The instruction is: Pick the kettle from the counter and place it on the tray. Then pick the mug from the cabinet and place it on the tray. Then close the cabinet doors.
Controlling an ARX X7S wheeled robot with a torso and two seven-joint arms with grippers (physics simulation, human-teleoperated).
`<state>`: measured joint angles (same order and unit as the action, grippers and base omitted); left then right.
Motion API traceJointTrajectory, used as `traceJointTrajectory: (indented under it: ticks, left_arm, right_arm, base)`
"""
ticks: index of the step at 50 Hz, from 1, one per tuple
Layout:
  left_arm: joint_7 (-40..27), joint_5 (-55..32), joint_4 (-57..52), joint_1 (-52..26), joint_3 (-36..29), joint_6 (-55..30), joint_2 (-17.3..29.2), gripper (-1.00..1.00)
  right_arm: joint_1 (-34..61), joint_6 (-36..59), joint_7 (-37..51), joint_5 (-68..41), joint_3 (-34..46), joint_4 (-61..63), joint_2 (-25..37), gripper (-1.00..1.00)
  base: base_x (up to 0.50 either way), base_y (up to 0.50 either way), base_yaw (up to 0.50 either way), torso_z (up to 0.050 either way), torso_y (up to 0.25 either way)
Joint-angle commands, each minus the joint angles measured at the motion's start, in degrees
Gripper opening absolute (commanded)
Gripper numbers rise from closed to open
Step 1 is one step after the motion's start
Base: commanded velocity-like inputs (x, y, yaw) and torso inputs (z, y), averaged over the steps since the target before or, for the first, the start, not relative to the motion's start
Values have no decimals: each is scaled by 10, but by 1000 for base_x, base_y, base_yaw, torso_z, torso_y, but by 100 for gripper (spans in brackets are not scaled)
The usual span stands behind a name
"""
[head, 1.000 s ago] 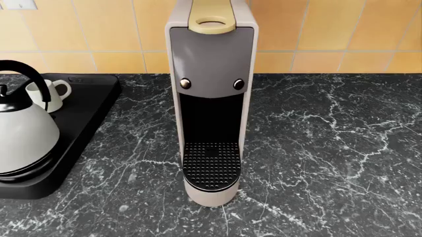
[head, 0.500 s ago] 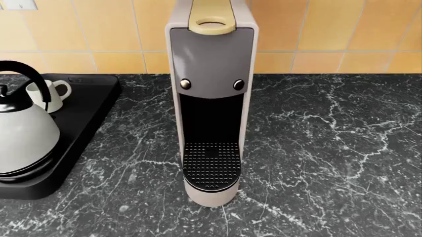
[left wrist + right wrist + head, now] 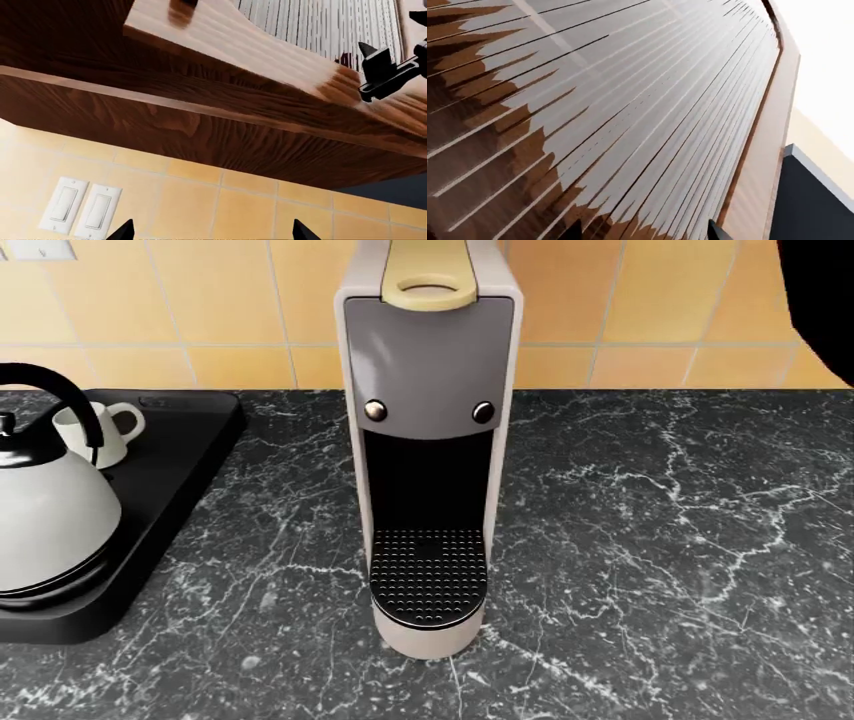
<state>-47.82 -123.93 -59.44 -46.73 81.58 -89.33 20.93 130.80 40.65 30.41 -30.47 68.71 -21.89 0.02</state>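
Note:
The white kettle [image 3: 47, 515] stands on the black tray [image 3: 174, 490] at the left of the dark marble counter [image 3: 641, 540]. The cream mug [image 3: 96, 430] stands on the tray behind it. Neither gripper shows in the head view; only a black arm part [image 3: 817, 290] shows at the top right. My left gripper [image 3: 212, 232] is open and empty, under the wooden cabinet [image 3: 200, 125]. My right gripper [image 3: 644, 232] is open and empty, close against the cabinet door's ribbed glass [image 3: 627, 100]. It also shows in the left wrist view [image 3: 390, 70] at the door.
The tall beige coffee machine [image 3: 427, 440] stands mid-counter in front of the orange tiled wall [image 3: 227, 310]. Two white light switches [image 3: 80, 207] sit on the tiles below the cabinet.
A black arm part has come into the top right corner of the head view. Kettle, mug and tray have not moved.

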Motion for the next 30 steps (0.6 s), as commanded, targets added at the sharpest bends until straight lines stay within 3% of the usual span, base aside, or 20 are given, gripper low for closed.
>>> traceJointTrajectory:
  ticks: [1,20,26,30]
  left_arm:
    - [27,15,-4,8,16,-4,-6,100]
    - [50,22,-5,20,35,-6,-10,100]
    - [54,26,-5,21,35,-6,-11,100]
    - [54,29,-5,21,32,-6,-12,100]
  right_arm:
    - [-60,93,-36,-184,197,-98,0,100]
    - [-146,179,-130,37,202,-102,0,100]
    - [-144,176,-127,40,193,-104,0,100]
    - [-118,149,-92,-25,174,-117,0,100]
  base:
    - [0,0,-2,0,0]
    - [4,-1,-3,0,0]
    - [4,-3,-4,0,0]
    - [6,-3,-4,0,0]
